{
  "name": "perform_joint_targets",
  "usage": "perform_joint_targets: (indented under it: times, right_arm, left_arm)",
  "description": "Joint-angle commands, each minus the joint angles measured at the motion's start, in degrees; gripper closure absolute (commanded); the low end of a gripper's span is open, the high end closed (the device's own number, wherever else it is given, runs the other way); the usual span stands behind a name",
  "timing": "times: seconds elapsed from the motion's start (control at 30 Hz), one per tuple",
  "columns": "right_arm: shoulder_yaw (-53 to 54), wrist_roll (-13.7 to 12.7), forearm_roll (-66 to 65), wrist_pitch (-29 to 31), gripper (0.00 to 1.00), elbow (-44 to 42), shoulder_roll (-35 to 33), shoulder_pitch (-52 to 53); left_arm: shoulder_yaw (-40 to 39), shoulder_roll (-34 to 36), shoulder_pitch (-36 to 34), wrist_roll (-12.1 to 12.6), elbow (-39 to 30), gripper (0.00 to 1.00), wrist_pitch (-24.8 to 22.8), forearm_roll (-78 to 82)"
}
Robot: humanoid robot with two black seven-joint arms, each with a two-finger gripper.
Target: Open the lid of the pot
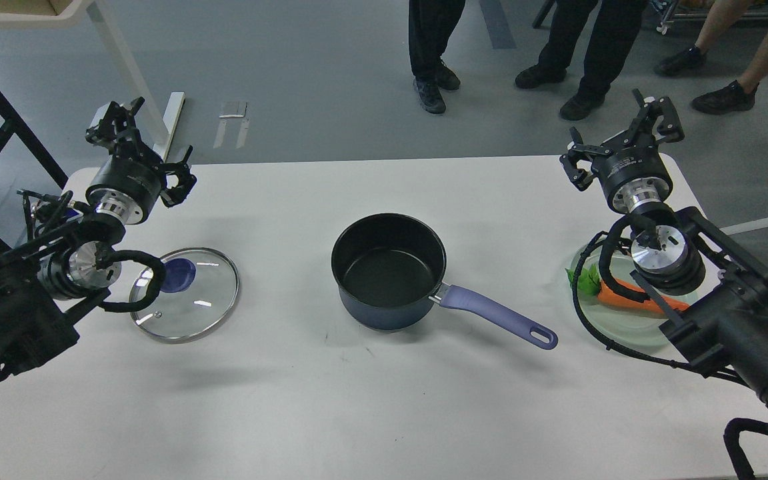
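The dark blue pot (387, 270) stands uncovered at the table's middle, its purple handle (497, 319) pointing to the front right. The glass lid (187, 303) with a blue knob (177, 275) lies flat on the table left of the pot, apart from it. My left gripper (147, 148) is open and empty, raised behind the lid near the table's back left corner; its arm's cable overlaps the lid's left rim. My right gripper (617, 137) is open and empty above the back right of the table.
A pale green plate (614, 333) with an orange carrot (617, 291) sits at the right, partly hidden by my right arm. Several people's legs stand on the floor behind the table. The white table (357, 400) has bare surface in front of the pot.
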Motion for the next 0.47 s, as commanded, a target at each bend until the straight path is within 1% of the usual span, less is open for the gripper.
perform_joint_targets:
  times: [0.0,0.23,0.43]
  right_arm:
    - [0.2,0.0,3.4,0.0,0.00,0.0,0.2,-0.1]
    - [-0.3,0.2,4.5,0.1,0.00,0.0,0.3,-0.7]
    - [-0.9,0.2,4.1,2.7,0.00,0.3,0.2,-0.5]
  left_arm:
    - [0.0,0.0,0.1,0.0,0.0,0.00,0.0,0.0]
    - [-0.1,0.3,0.0,0.0,0.0,0.00,0.2,0.0]
    - [0.0,0.6,-0.1,0.0,0.0,0.00,0.7,0.1]
